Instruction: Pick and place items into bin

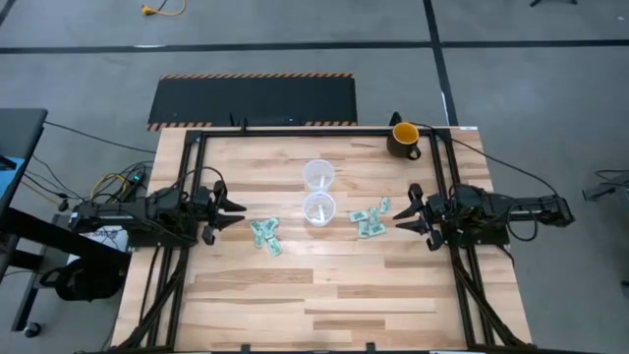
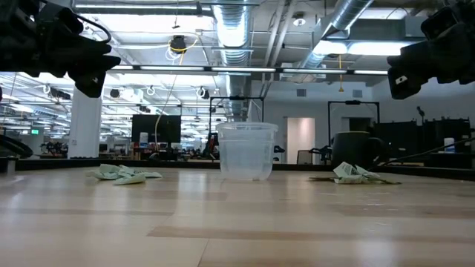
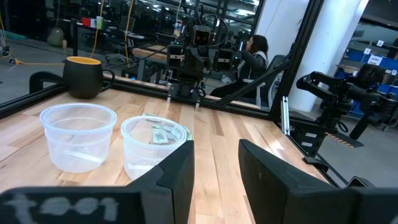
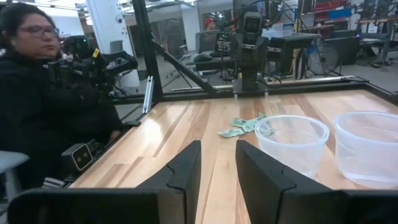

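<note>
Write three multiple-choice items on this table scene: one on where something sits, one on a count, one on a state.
1. Where does the dark mug stand?
A. Between the two cups
B. At the table's far right corner
C. Beside the left gripper

2. How many clear plastic cups are on the table?
A. Two
B. Three
C. Four

3. What are the grippers holding?
A. Each holds a packet
B. The left holds a cup
C. Nothing

Answers:
1. B: the high view shows it alone at that corner.
2. A: one cup sits just beyond the other, mid-table.
3. C: the left gripper and right gripper are open, and the left packets and right packets lie on the wood.
</note>
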